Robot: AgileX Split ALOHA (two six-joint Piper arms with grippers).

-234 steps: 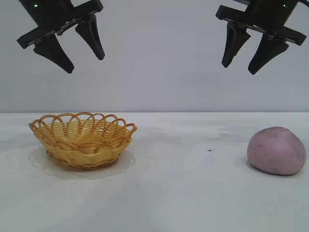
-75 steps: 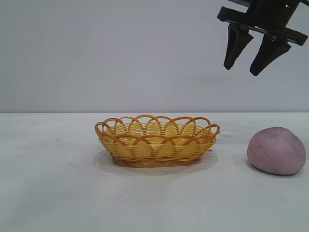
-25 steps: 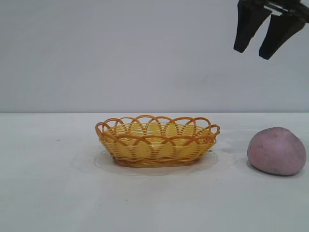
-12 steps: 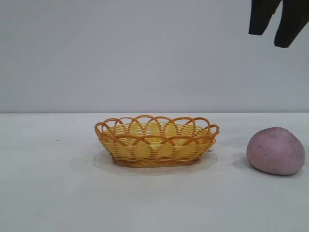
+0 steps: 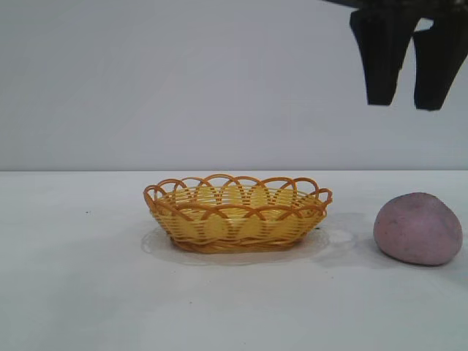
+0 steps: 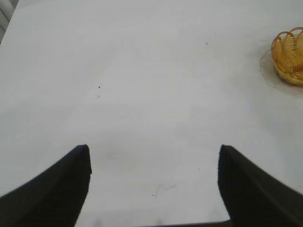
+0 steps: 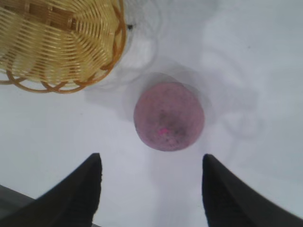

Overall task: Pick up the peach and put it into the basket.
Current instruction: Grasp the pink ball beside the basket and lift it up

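Step in hand: the right gripper (image 5: 404, 102) hangs high above the bench (image 5: 88, 292), fingers pointing down, above and a little toward 11 o'clock of the peach; judged from that, this is the approach before the pick.
Right gripper state: released, both dark fingers spread with nothing between them; in the right wrist view the peach sits beyond the gap, not yet inside it.
Doing it well: centre the gap over the widest part of the lump before lowering, keep the fingers vertical, and close only once the tips pass its widest girth. A rounded, flattened shape may well squirt out of a high or off-centre pinch.
Peach: dull pinkish-mauve rounded lump (image 5: 417, 228), matte and faintly speckled, a flattened egg shape with a small brighter pink fleck on top in the right wrist view (image 7: 169, 116).
Peach place: resting on the white bench at 3 o'clock of the basket, near it but apart.
Basket: shallow oval yellow wicker basket (image 5: 238, 214) with an orange-brown looped rim, empty, mid-bench.
Left gripper: parked away from the work (image 6: 154, 163), fingers spread and empty, over bare bench with the basket's edge (image 6: 289, 56) far off.
Remaining: grasp, lift, carry, drop.
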